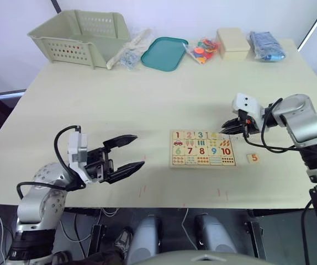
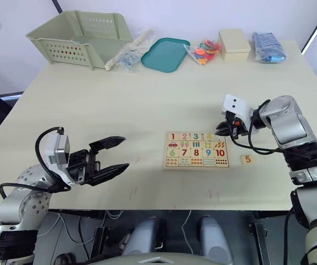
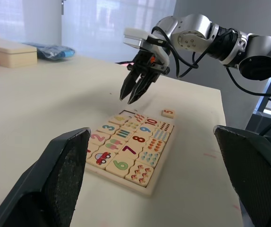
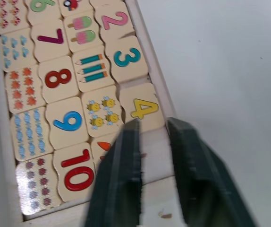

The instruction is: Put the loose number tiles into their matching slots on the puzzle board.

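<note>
Puzzle board (image 1: pixel 203 148) near surface (image 1: pixel 147 99) front edge, tile 5 (image 1: pixel 252 158) loose beside its right edge, right end effector (image 1: pixel 228 127) narrowly parted, empty, over top-right slot (image 4: pixel 156 153), left end effector (image 1: pixel 133 152) wide open, empty, well apart.

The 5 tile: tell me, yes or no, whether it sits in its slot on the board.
No: the 5 tile lies loose on the table, beside the puzzle board on the robot's right, apart from it.

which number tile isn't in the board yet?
The 5 tile. It lies loose on the table just right of the puzzle board, while 1 to 4 already sit in the top row.
</note>
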You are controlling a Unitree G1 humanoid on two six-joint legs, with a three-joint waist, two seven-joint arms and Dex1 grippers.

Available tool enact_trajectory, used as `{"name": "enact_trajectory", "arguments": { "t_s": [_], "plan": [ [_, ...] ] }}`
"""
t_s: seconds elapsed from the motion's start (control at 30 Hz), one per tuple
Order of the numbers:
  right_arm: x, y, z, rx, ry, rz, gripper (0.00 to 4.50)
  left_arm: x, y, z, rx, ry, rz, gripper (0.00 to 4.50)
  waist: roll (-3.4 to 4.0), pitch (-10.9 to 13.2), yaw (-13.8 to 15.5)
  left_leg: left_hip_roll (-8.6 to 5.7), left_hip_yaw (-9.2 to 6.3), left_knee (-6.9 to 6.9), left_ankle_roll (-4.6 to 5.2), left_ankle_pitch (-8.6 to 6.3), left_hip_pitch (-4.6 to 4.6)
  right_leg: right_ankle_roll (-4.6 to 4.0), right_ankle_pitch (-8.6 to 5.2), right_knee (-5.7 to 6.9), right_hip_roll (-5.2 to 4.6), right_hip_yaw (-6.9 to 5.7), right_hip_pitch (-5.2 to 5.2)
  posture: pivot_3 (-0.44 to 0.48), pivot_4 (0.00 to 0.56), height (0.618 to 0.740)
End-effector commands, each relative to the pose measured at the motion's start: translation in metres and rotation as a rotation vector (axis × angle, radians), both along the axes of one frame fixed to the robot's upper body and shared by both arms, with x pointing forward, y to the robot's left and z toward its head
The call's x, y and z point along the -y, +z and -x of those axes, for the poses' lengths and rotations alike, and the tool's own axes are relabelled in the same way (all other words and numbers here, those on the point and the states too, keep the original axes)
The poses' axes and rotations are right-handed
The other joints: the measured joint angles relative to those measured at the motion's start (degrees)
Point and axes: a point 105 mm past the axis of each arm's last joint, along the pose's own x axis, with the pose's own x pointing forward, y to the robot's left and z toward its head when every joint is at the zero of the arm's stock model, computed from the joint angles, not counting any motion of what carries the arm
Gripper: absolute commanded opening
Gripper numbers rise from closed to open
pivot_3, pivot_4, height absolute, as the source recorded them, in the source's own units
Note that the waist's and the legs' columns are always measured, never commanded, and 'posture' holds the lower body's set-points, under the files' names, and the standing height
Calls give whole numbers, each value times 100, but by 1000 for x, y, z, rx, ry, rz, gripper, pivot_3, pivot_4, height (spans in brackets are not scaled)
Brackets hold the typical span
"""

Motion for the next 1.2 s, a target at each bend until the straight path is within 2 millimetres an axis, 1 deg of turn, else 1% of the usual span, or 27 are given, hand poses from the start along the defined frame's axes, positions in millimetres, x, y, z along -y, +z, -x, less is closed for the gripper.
{"name": "enact_trajectory", "arguments": {
  "t_s": [0.03, 0.2, 0.33, 0.53, 0.67, 0.87, 1.2],
  "plan": [
    [5, 1, -2, 28, -12, 14, 68, 5, 9, -1, 30, -11, -5, 4500, 0, 0, 0, 0, -2, 0, 0, 0, 0, 0, 0, 2, 0, -1, 0, 0, 150, 740],
    [5, -5, -5, 25, -17, 37, 68, 7, 15, -3, 36, -11, -11, 4500, 0, 0, -3, 0, -5, 1, 0, 0, -1, 0, 0, 2, 2, -4, 0, 0, 150, 740],
    [6, -10, -7, 23, -15, 71, 68, 5, 14, -4, 34, -7, -13, 4500, 0, 0, -5, 0, -5, 1, 0, 0, -1, 0, 0, 1, 2, -4, 0, 0, 150, 740],
    [3, -13, -8, 13, -16, 74, 68, 1, 9, -2, 32, 4, -14, 4500, 0, 0, -1, 0, -6, 1, 0, 0, -2, 0, 0, 1, 1, -5, 0, 0, 150, 740],
    [0, -14, -8, 12, -10, 76, 68, -10, 1, -3, 24, 16, -17, 4500, 1, 0, -8, 0, -8, 1, 0, 0, -2, 0, 0, 2, 2, -7, 0, 0, 150, 740],
    [-4, -15, -8, 8, 1, 81, 68, -29, -18, -4, 14, 25, -20, 4500, 0, 0, -4, -2, -8, 2, -1, 0, -2, -2, 0, 2, 5, -11, 0, 0, 150, 740],
    [-11, -15, -10, 9, 14, 79, 68, -43, -33, 0, 14, 25, -21, 4500, 1, 0, -5, 0, -11, 4, -1, 0, -3, -1, 0, 4, 2, -14, 0, 0, 150, 740]
  ]
}}
